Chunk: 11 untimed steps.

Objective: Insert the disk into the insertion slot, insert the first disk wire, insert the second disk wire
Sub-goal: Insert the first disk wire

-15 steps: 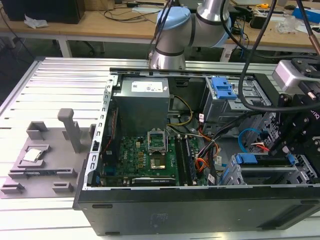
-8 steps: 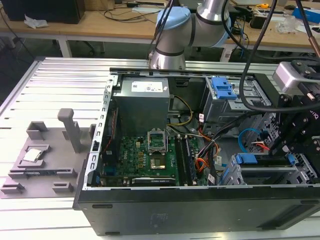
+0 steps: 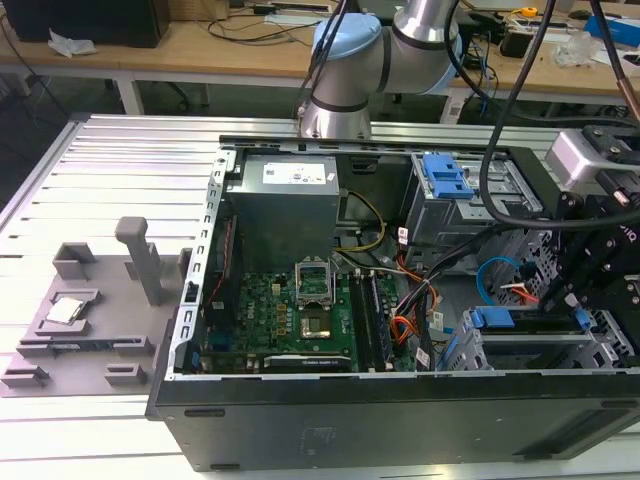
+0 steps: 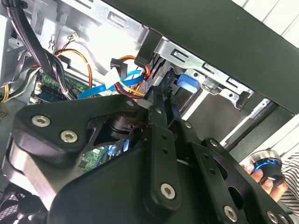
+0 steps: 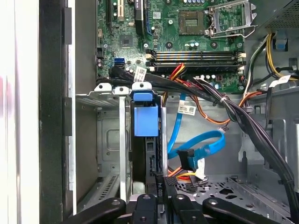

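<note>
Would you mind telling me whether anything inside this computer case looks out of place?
Nothing looks damaged or spilled. One loose end: the blue flat cable loops free beside the disk, its black connector seemingly plugged into nothing. The processor socket also lies uncovered, its frame flipped open.

Robot arm (image 3: 390,50): one
Hand (image 5: 164,186): one
Computer case (image 3: 400,420): one
Motherboard (image 3: 280,320): one
Processor socket (image 3: 318,325): one
Power supply (image 3: 285,200): one
Disk (image 5: 145,119) in blue carrier: one
Insertion slot (image 3: 530,352): one
Blue clip (image 3: 445,175) on taller cage (image 3: 440,215): one
Blue flat cable (image 5: 201,142): one
Grey fixture (image 3: 90,310) on tabletop (image 3: 120,160): one
</note>
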### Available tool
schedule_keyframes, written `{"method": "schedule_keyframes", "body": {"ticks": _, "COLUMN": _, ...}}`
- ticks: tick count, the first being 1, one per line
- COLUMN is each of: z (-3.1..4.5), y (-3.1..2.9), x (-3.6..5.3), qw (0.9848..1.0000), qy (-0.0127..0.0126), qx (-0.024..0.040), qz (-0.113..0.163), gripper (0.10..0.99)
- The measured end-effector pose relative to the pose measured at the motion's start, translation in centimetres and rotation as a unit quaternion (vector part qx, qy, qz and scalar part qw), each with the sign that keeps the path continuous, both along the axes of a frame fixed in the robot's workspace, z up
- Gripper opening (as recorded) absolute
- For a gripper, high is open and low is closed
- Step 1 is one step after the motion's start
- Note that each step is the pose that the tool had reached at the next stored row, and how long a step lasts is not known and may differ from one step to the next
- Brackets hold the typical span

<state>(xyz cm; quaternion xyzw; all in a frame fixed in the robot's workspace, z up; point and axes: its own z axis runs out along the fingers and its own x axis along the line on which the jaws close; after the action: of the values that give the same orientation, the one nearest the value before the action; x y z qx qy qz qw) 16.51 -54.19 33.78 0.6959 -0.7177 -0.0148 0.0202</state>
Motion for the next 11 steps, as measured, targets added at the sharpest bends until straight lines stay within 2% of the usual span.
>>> {"method": "schedule_keyframes", "body": {"ticks": 3, "z": 0.04, "y": -0.02, "x": 0.04, "qw": 1.0, "qy": 0.0, "qx": -0.0001, "qz": 0.0, "gripper": 0.18}}
{"method": "schedule_keyframes", "body": {"ticks": 6, "z": 0.04, "y": -0.35, "x": 0.05, "qw": 1.0, "qy": -0.0001, "qx": 0.0006, "qz": 0.0, "gripper": 0.18}}
{"method": "schedule_keyframes", "body": {"ticks": 11, "z": -0.21, "y": -0.37, "x": 0.04, "qw": 1.0, "qy": -0.0001, "qx": 0.001, "qz": 0.0, "gripper": 0.18}}
